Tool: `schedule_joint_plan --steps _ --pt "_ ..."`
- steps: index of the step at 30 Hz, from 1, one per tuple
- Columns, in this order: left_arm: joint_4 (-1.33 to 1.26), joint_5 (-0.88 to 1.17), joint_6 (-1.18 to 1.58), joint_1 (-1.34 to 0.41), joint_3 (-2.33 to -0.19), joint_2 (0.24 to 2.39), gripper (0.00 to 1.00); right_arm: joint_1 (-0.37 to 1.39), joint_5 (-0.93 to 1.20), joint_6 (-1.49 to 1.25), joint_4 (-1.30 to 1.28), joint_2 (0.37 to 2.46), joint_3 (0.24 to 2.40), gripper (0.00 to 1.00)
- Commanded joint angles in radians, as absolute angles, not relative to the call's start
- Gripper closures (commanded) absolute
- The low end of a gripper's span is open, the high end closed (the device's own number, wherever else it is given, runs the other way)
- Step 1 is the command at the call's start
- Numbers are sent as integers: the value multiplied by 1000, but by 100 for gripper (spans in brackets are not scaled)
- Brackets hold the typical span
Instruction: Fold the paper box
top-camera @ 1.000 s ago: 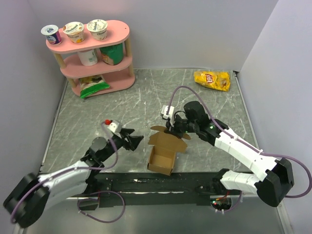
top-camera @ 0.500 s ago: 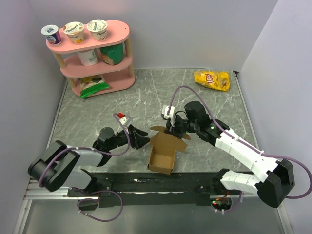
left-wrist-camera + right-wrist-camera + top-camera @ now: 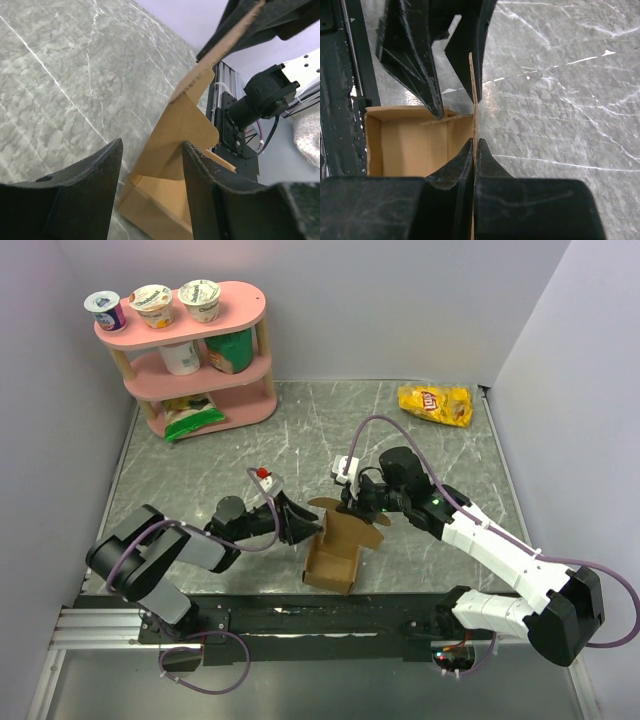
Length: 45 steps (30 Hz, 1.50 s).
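Two arms reach in from the black rail at the near edge of the grey marbled surface. Just beyond the rail, about midway between the arms, sits the paper box. It is a small brown cardboard tray, open side up, with its tall back flap standing upright and rounded tabs spread at the top.

The left hand lies low and nearly level at the box's left side, its two fingers parted. In its wrist view a cardboard side flap shows in the gap between them. From the right wrist view the two dark tips stand apart at the box's edge. Nothing is clamped between them, and whether either tip touches the cardboard I cannot tell.

The right hand reaches over from the right and is closed on the upright flap. Its wrist view shows the thin cardboard edge pinched tight between its two fingers, the box's open inside off to the left.

Farther back, near the far right corner, a yellow chip bag lies flat. At the far left stands a pink three-tier shelf. It carries three yogurt cups on top, a white tub and a green container on the middle tier, and a green bag at the bottom.
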<state>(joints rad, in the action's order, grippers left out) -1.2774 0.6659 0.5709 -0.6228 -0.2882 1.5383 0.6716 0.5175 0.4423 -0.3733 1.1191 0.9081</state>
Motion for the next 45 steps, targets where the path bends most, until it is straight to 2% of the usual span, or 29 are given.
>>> schedule_joint_plan --steps 1,10,13,20,23,28,35,38,40,41,45 --pt "-1448 704 598 -635 -345 1609 44 669 558 423 -310 1123 908 100" --pt "-1546 693 618 -658 -399 1713 46 670 600 422 -310 1146 913 100" --pt "-1551 670 606 -658 -397 1709 42 669 603 431 -331 1155 923 100" --pt "-1456 649 514 -658 -391 1638 25 655 644 445 -388 1154 960 100" --pt "-1367 669 470 -658 -405 1592 24 647 660 453 -429 1157 986 100" --pt "-1259 682 388 -660 -425 1539 24 630 693 466 -469 1151 1012 100" --pt "-1301 738 422 -678 -440 1557 35 611 799 474 -512 1152 1049 100" --pt "-1321 720 420 -684 -437 1554 36 607 848 480 -532 1152 1058 100" --pt "-1313 697 408 -687 -431 1542 31 607 870 485 -557 1154 1066 100" --pt "-1301 683 388 -687 -428 1534 21 604 871 488 -569 1154 1075 100" --pt "-1247 669 354 -690 -442 1500 17 606 874 497 -600 1158 1088 100"
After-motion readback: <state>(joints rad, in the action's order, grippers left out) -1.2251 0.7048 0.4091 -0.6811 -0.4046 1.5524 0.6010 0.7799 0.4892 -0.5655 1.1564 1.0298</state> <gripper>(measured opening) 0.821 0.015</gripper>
